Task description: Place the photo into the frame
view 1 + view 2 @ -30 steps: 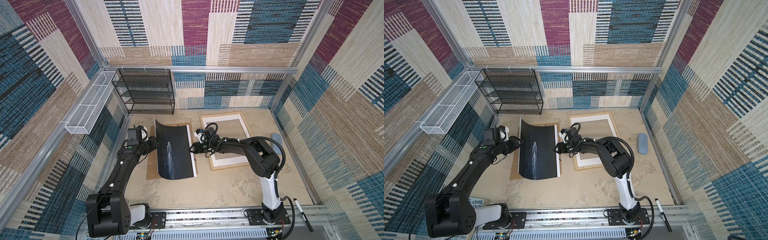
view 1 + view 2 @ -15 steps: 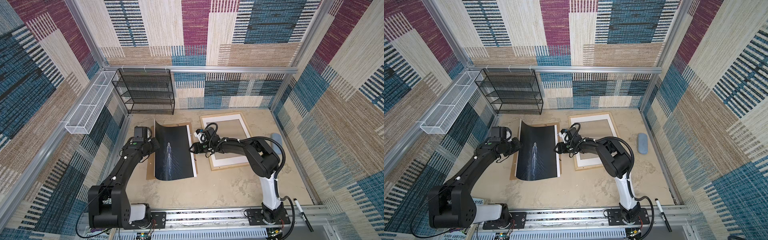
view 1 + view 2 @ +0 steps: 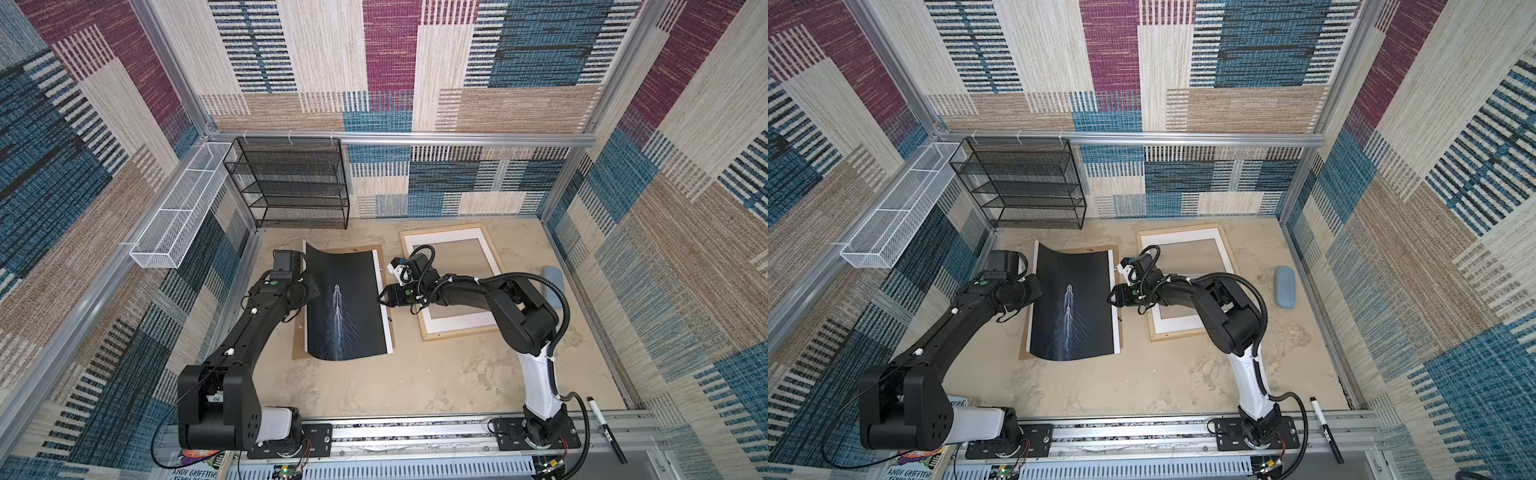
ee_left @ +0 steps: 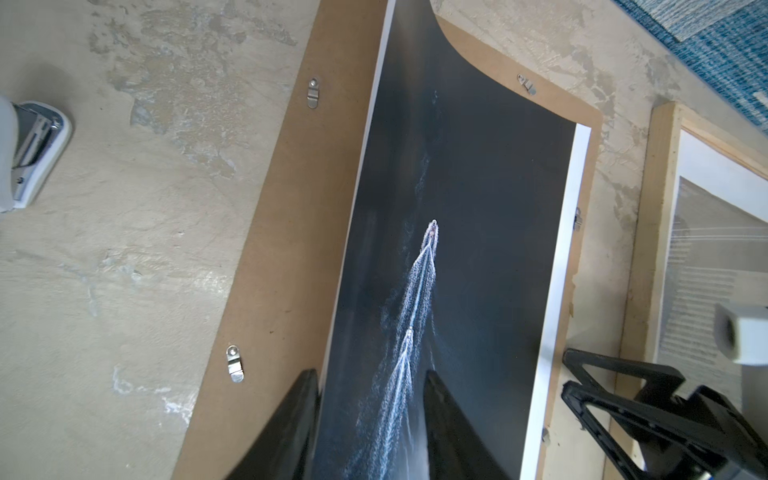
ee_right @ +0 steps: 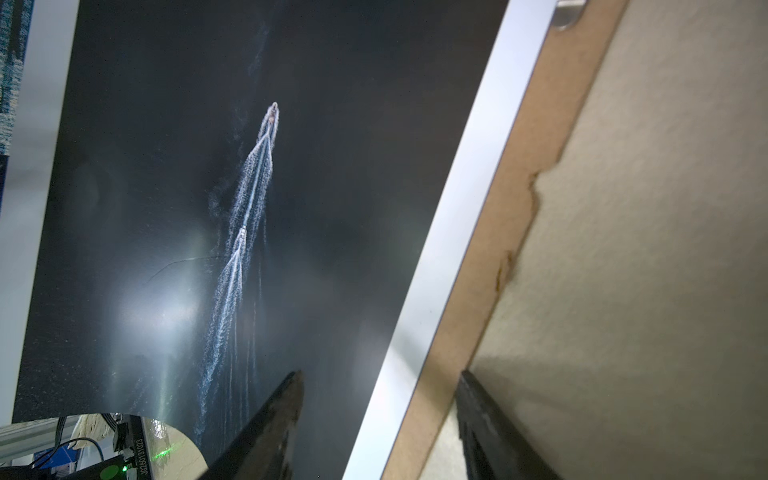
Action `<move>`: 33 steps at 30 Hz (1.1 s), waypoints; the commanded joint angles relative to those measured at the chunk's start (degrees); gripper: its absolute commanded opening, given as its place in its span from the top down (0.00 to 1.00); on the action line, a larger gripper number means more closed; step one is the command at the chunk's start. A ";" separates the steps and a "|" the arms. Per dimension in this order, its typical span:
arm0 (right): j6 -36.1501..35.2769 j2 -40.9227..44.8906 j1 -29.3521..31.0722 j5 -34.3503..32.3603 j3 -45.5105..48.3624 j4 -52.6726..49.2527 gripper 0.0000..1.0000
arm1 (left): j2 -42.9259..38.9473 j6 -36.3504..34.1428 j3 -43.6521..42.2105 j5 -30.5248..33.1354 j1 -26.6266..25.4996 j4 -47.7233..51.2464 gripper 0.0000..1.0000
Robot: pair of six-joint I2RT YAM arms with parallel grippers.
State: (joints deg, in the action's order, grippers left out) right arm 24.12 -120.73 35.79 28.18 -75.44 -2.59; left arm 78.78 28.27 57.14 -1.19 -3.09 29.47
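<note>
1. The photo [image 3: 345, 303] lay image-up on the brown backing board [image 4: 270, 270], its left edge curled upward.
2. That raised edge ran between the fingers of the left gripper [image 4: 370, 374], which stood apart without pinching it.
3. The right gripper [image 5: 381, 374] gaped wide, straddling the photo's right white margin and the board's edge.
4. The frame [image 3: 440, 228], just right of the board, held a white mat [image 3: 440, 240].

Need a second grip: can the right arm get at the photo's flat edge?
Probably yes: the right gripper has open jaws astride the white margin of the photo, nothing between. That edge lies flat on the hardboard backing, so slipping a jaw under looks awkward.
</note>
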 commanded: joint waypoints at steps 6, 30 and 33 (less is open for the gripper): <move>0.58 -0.65 0.11 -0.77 0.65 -3.92 0.39 | 1.09 -1.14 1.13 5.04 -1.86 2.85 0.56; 0.70 -0.48 0.11 -0.84 1.17 -3.56 0.39 | 4.49 -1.78 2.86 11.98 -5.32 4.93 0.51; 0.67 -0.38 0.07 -0.85 1.26 -3.60 0.39 | 5.11 -1.73 2.97 12.03 -5.52 4.86 0.51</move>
State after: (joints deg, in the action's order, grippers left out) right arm 24.12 -120.70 35.77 28.51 -74.72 -1.21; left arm 83.53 27.79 59.55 10.15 -8.45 33.76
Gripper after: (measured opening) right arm 0.611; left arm 0.492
